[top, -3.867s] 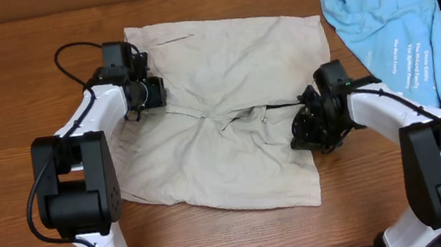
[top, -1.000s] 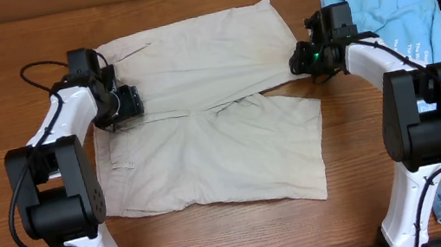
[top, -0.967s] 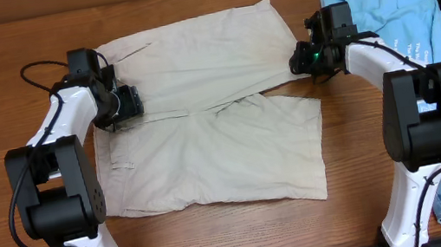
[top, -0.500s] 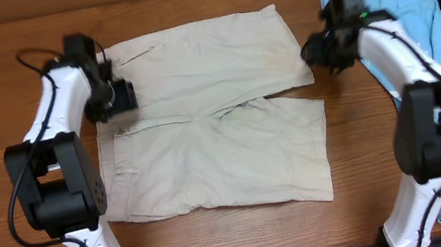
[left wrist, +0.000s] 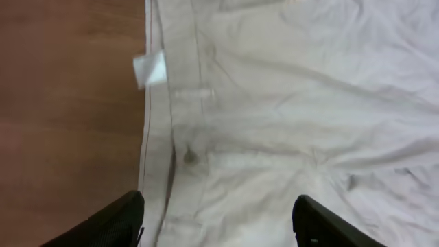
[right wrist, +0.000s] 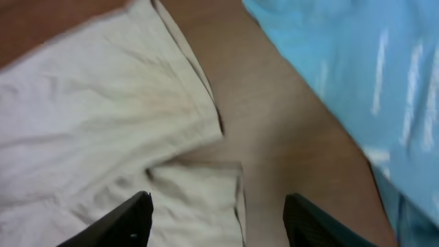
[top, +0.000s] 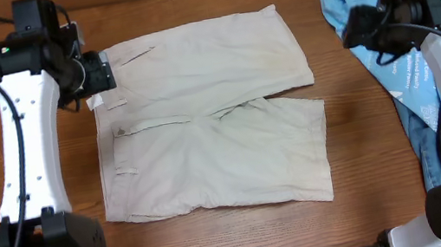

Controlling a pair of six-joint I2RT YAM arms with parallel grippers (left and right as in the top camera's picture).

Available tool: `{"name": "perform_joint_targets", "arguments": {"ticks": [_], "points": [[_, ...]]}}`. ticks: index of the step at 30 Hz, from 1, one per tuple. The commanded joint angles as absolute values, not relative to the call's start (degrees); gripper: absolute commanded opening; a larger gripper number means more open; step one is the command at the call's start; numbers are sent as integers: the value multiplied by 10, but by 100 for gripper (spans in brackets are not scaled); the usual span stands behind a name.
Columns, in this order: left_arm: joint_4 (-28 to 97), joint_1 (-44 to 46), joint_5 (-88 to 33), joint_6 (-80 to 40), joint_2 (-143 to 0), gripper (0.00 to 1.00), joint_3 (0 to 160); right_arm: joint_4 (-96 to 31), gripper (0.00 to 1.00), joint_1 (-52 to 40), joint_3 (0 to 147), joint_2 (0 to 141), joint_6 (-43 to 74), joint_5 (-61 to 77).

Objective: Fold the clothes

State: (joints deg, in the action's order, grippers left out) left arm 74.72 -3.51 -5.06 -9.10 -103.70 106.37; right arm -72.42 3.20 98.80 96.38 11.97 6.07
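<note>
The beige khaki shorts (top: pixel 202 117) lie spread flat on the wooden table, waistband to the left, both legs pointing right. A small white label (left wrist: pixel 149 68) sticks out at the waistband edge. My left gripper (top: pixel 93 75) is open and empty, raised above the waistband's top left corner; the left wrist view shows the waistband and fly (left wrist: pixel 188 130) below its fingers (left wrist: pixel 216 219). My right gripper (top: pixel 364 32) is open and empty, raised to the right of the upper leg's hem (right wrist: pixel 199 103); its fingers (right wrist: pixel 218 219) frame the lower leg's hem corner.
A light blue T-shirt (top: pixel 378 3) with white print lies at the back right, also in the right wrist view (right wrist: pixel 357 75). A dark garment and denim lie along the table's right edge, mostly hidden behind my right arm. Bare wood (top: pixel 360 120) separates shorts and pile.
Both grippers have let go of the shorts and risen up and outward, left to the far left, right toward the blue T-shirt. The shorts now lie flat and still.
</note>
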Motion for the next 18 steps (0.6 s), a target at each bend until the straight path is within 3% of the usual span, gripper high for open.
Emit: {"name": "perform_joint_targets", "arguments": {"ticks": [1,11,18], "points": [[789,-35,-46,-121,-1030,72,1070,-769,64,33,990,959,134,56],[903,-13,-54,-134,-1027,67,1059,-905,69,33,983,947,181,63],[873,8,-37,-164,-960,67,937,-911,70,32,924,865,182,91]]}}
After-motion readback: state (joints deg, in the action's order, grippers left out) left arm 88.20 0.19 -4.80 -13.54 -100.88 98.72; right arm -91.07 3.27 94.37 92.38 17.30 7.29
